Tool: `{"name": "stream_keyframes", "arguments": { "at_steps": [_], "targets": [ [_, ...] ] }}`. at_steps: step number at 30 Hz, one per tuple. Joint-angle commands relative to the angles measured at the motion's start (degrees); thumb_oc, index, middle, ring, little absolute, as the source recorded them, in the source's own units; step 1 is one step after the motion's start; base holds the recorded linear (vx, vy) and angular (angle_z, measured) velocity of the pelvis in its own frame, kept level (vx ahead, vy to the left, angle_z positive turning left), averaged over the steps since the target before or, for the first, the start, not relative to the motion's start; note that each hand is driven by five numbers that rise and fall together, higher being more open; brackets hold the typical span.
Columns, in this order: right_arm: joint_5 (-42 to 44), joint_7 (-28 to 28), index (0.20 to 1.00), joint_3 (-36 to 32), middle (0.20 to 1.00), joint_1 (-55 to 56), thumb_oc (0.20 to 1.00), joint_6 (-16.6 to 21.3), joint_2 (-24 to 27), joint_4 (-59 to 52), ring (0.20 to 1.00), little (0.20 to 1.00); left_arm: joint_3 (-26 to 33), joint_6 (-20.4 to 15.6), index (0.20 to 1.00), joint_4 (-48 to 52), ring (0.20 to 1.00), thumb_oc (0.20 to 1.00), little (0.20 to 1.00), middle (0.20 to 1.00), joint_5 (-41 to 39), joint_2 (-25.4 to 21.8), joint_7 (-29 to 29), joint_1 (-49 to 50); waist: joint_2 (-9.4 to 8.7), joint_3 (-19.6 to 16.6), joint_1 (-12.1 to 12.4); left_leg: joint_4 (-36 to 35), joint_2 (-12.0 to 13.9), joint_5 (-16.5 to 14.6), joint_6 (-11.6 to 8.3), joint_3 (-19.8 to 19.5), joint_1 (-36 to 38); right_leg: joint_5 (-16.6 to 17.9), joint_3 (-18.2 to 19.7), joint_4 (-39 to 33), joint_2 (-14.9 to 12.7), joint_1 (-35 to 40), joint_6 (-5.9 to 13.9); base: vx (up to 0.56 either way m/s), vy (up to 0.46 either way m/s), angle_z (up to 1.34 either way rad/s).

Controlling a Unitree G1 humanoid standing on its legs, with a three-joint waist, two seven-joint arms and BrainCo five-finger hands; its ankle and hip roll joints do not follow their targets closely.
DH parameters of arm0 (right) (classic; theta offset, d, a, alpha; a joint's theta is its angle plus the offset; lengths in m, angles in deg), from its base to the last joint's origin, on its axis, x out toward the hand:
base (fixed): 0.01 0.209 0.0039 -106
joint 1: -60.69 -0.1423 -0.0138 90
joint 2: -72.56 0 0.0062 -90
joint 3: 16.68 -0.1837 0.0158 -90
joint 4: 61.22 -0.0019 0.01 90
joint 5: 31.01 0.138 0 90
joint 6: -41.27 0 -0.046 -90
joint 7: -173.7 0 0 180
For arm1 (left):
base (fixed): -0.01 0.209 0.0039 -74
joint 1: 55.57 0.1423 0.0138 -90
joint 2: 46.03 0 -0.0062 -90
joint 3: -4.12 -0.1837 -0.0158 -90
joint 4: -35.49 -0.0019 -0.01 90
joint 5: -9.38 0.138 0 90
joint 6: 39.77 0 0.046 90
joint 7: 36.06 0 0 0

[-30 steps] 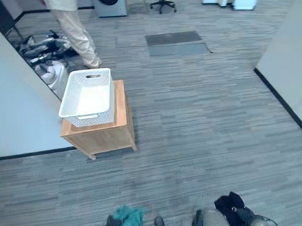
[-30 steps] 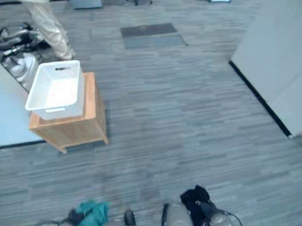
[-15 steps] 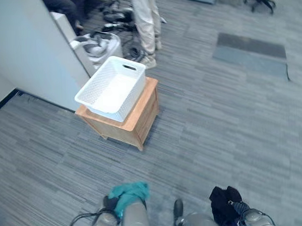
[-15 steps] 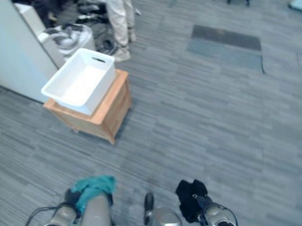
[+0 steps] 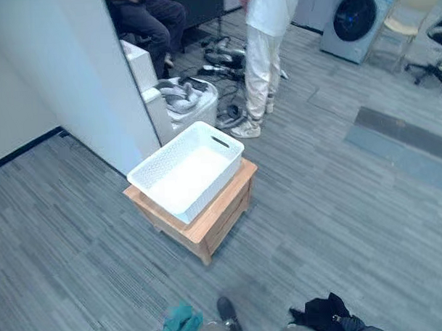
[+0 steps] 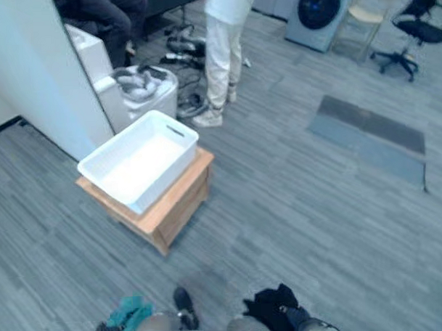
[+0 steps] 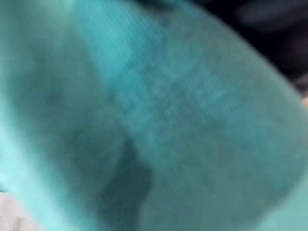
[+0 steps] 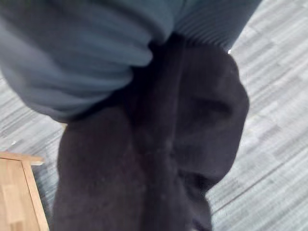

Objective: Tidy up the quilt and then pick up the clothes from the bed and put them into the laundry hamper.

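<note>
At about 7 o'clock in the head views, at the lower edge, a teal garment (image 5: 181, 323) hangs bunched at the left hand; the hand itself is hidden under the cloth, and in the left wrist view the teal fabric lies right against the lens, so I cannot tell how the fingers stand. Above it, toward 10 o'clock of centre, a white perforated laundry hamper (image 5: 168, 197) stands empty on a low wooden cabinet (image 5: 221, 213), whose top serves as its surface; the hamper overhangs the cabinet's left edge, and the pair sits on grey striped carpet (image 5: 339, 227) just beside a pale partition wall (image 5: 73, 76). At 11 o'clock behind the hamper is a white bin (image 5: 184, 103) with grey items piled in it, and a seated person's dark-trousered legs (image 5: 147, 15) show at the top. At 12 o'clock a person in light trousers (image 5: 260, 70) stands near the bin. At 1 o'clock is a grey washing machine (image 5: 350, 23), and at 2 o'clock a dark floor mat (image 5: 405, 141). At 5 o'clock, at the lower edge, a black garment (image 5: 324, 316) is bunched at the right hand; the right wrist view shows black cloth draped across it, and I cannot tell the fingers' state there either
</note>
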Motion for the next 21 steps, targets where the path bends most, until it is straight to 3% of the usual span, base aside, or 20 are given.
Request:
{"name": "stream_keyframes", "arguments": {
  "at_steps": [1,2,3,4,5,6,7,8,9,10,11,13,17,18,19,21],
  "targets": [
    [1.46,0.78,0.2,-2.25,0.2,-4.06,0.2,1.13,2.11,-3.85,0.2,0.2,-1.0,-0.49,0.2,0.35,0.2,0.2,0.2,0.2,1.53,-1.97,1.29,-1.27,3.59,2.03,-0.51,-4.38,4.61,1.72,-10.86,-0.59,5.37,13.9,6.76,-19.79,-3.9,-2.9,0.09,0.25,-0.134,0.72],
    [1.46,0.78,0.2,-2.25,0.2,-4.06,0.2,1.13,2.11,-3.86,0.2,0.2,-1.0,-0.49,0.2,0.36,0.2,0.2,0.2,0.2,1.53,-1.98,1.29,-1.26,3.59,2.07,-0.64,-4.38,4.61,1.73,-10.87,-0.72,5.4,13.88,6.62,-19.84,-3.92,-2.77,0.09,0.28,-0.147,1.01],
    [1.89,0.92,0.2,-2.35,0.2,-3.96,0.2,1.19,2.36,-4.37,0.2,0.2,-1.39,-0.78,0.2,0.83,0.2,0.2,0.2,0.2,1.44,-2.56,1.45,-1.91,3.38,2.11,-1.13,-4.38,4.67,1.65,-11.49,-1.98,5.38,13.26,7.32,-24.98,-4.38,-2.6,-0.48,0.25,-0.202,0.95],
    [2.33,1.27,0.2,-2.21,0.2,-3.69,0.2,1.46,2.71,-5.38,0.2,0.2,-2.21,-1.42,0.2,1.66,0.2,0.2,0.2,0.2,1.36,-3.19,1.85,-2.69,3.2,1.49,-2.07,-4.38,4.64,1.34,-12.55,-4.41,4.98,12.92,10.61,-35.29,-4.29,-2.56,-1.32,0.43,-0.366,1.08],
    [3.41,1.73,0.2,-2.8,0.2,-3.49,0.2,1.44,3.11,-5.48,0.2,0.2,-2.89,-1.82,0.2,2.76,0.2,0.2,0.2,0.2,1.77,-3.77,2.4,-4.57,2.44,1.26,-3.63,-4.38,4.25,-0.01,-13.55,-7.99,5.56,13.25,19.04,-47.0,-4.04,-1.43,-0.44,0.33,-0.297,0.95],
    [3.41,1.73,0.2,-2.8,0.2,-3.52,0.2,1.45,3.1,-5.47,0.2,0.2,-2.87,-1.82,0.2,2.76,0.2,0.2,0.2,0.2,1.78,-3.79,2.4,-4.6,2.43,1.18,-3.59,-4.38,4.29,0.09,-13.57,-7.94,5.42,13.46,19.08,-47.18,-4.0,-1.5,-0.48,0.32,-0.293,1.74],
    [4.22,1.64,0.2,-3.34,0.2,-3.23,0.2,1.29,3.42,-5.1,0.2,0.2,-3.17,-2.03,0.2,2.84,0.2,0.2,0.2,0.2,1.83,-3.91,2.61,-5.48,1.98,0.43,-5.0,-4.38,3.99,-0.34,-13.67,-10.61,5.36,14.94,27.19,-49.74,-2.5,-2.61,0.41,0.27,-0.257,1.62],
    [3.71,1.54,0.2,-3.62,0.2,-2.79,0.2,0.87,4.25,-4.44,0.2,0.2,-2.64,-1.67,0.2,2.67,0.2,0.2,0.2,0.2,2.19,-4.34,2.33,-5.55,1.39,0.18,-5.39,-4.38,4.17,-1.21,-14.07,-11.62,6.01,15.7,31.1,-49.88,-1.25,-3.28,1.41,0.34,-0.239,1.79],
    [3.59,1.52,0.2,-4.11,0.2,-2.33,0.2,0.7,4.56,-4.17,0.2,0.2,-2.71,-1.78,0.2,2.34,0.2,0.2,0.2,0.2,2.18,-4.59,1.99,-5.94,1.22,0.04,-5.08,-4.38,3.69,-1.64,-13.72,-13.93,6.82,13.63,32.67,-51.18,-1.27,-2.18,0.13,0.31,-0.249,1.51],
    [4.27,1.68,0.2,-4.48,0.2,-1.98,0.2,1.16,4.71,-5.15,0.2,0.2,-3.53,-2.08,0.2,1.98,0.2,0.2,0.2,0.2,2.9,-4.82,1.99,-6.03,0.78,-0.07,-4.91,-4.38,3.64,-1.78,-13.73,-14.44,7.74,13.2,31.61,-50.57,-1.48,-1.33,-0.49,0.28,-0.36,1.68],
    [4.91,2.08,0.2,-4.59,0.2,-3.16,0.2,1.83,5.64,-8.29,0.2,0.2,-3.35,-1.57,0.2,1.62,0.2,0.2,0.2,0.2,3.14,-4.6,2.07,-5.79,0.66,-0.03,-6.02,-3.25,4.09,-1.52,-14.13,-15.09,8.11,13.98,31.6,-49.73,0.56,-0.79,-0.62,0.22,-0.378,1.17],
    [5.39,2.7,0.2,-5.38,0.2,-3.2,0.2,2.4,6.65,-11.54,0.2,0.2,-2.88,-1.55,0.2,1.5,0.2,0.2,0.2,0.2,2.99,-4.51,2.27,-5.31,0.86,-0.16,-6.28,-2.39,4.52,-1.93,-14.47,-15.32,8.15,13.87,30.49,-50.12,0.37,-0.18,-1.01,0.16,-0.245,0.49],
    [2.73,5.47,0.2,-10.06,0.2,-2.43,0.2,6.32,15.64,-33.56,0.2,0.2,-0.76,-2.51,0.2,2.37,0.2,0.2,0.2,0.2,2.59,-3.52,3.35,-2.2,1.4,0.19,-6.52,2.92,6.02,-1.8,-16.01,-16.27,6.76,12.47,27.49,-49.92,0.87,1.96,-2.96,0.12,-0.223,0.46],
    [0.26,6.8,0.2,-12.36,0.2,-3.19,0.2,7.77,20.08,-42.06,0.2,0.2,-0.99,-2.74,0.2,2.67,0.2,0.2,0.2,0.2,2.57,-3.04,3.69,-2.18,1.25,0.51,-6.51,5.29,6.52,-1.66,-16.27,-15.2,5.03,11.47,25.29,-49.76,0.54,2.96,-3.96,0.03,-0.165,0.42],
    [0.23,6.75,0.2,-12.5,0.2,-3.04,0.2,7.68,20.14,-42.24,0.2,0.2,-1.05,-2.72,0.2,2.68,0.2,0.2,0.2,0.2,2.57,-2.98,3.69,-2.19,1.32,0.5,-6.63,5.49,6.53,-1.74,-16.28,-15.38,4.89,11.42,25.12,-49.74,0.51,2.98,-3.97,0.0,-0.154,0.4],
    [-0.43,7.13,0.2,-14.79,0.2,-5.27,0.2,8.38,25.1,-48.65,0.2,0.2,-1.09,-2.68,0.2,3.03,0.2,0.2,0.2,0.2,2.18,-2.86,3.59,-2.39,1.23,0.92,-6.15,7.54,5.24,-2.35,-15.99,-13.59,3.27,10.79,22.58,-50.21,0.15,4.43,-4.39,0.0,-0.079,0.69]
  ]
}}
